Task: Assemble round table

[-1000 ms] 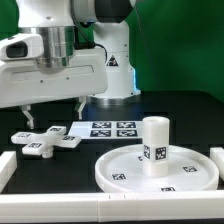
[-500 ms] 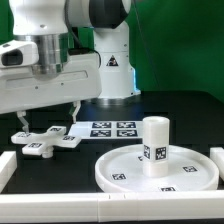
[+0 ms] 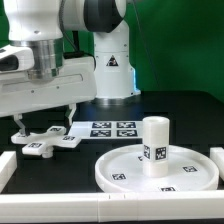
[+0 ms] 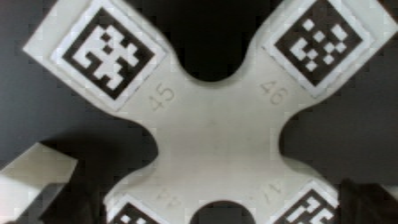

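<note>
Gripper point(image 3: 43, 122) was poised directly over the cross-shaped foot point(image 3: 45, 142). Jaws stood wide apart and nothing was gripped. One finger point(image 3: 18, 126) hung beside the foot's arm on the exterior view's left, and the other hung above its far side. Whether either tip touched the plastic could not be told from the exterior view.

In the wrist view the foot point(image 4: 214, 130) filled nearly the whole frame, slightly blurred. It was white plastic with four rounded arms and deep scalloped notches between them. It stood raised off the black table point(image 3: 180, 110). Each of two arms carried a black-and-white square tag set diamond-wise. The other two arms showed only the tag corners at the frame edge. There were faint numbers beside the tags, legible. The dark finger tips point(image 4: 57, 195) showed at the two corners of the frame on either side of the foot, clear of its body.

Marker board point(image 3: 112, 128) lay just beside the foot, toward the exterior view's right.

Round disc point(image 3: 112, 165) sat nearer the camera, well apart from the foot. It was white and rimmed, with small tags on its face. The short thick leg point(image 3: 154, 145) stood upright at its middle, a tag on its side.

Plain white bars point(image 3: 100, 206) bordered the work area along the near edge and at both sides.
</note>
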`<state>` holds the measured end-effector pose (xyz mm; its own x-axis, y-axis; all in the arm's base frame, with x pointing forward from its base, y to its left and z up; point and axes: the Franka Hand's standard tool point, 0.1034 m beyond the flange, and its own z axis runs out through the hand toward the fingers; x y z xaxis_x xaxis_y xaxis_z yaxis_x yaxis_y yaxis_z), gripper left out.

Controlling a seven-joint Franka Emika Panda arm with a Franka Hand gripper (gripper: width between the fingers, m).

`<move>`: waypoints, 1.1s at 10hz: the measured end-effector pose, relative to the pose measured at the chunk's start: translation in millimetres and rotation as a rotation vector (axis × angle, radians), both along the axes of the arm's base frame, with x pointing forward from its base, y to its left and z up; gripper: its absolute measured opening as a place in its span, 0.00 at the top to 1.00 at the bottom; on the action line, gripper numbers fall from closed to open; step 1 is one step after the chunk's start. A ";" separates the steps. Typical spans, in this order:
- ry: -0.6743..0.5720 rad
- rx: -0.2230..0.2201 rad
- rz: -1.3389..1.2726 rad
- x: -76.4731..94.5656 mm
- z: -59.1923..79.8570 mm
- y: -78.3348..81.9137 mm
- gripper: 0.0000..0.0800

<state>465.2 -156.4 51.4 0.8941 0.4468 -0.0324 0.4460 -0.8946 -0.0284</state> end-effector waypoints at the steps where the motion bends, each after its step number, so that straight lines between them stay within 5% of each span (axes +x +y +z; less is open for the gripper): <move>1: 0.003 0.000 0.002 -1.5 -2.6 -1.2 0.19; 11: 0.028 0.005 0.001 -9.1 -15.7 -1.8 0.19</move>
<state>456.0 -158.2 35.7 0.8924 0.4479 -0.0550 0.4459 -0.8939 -0.0451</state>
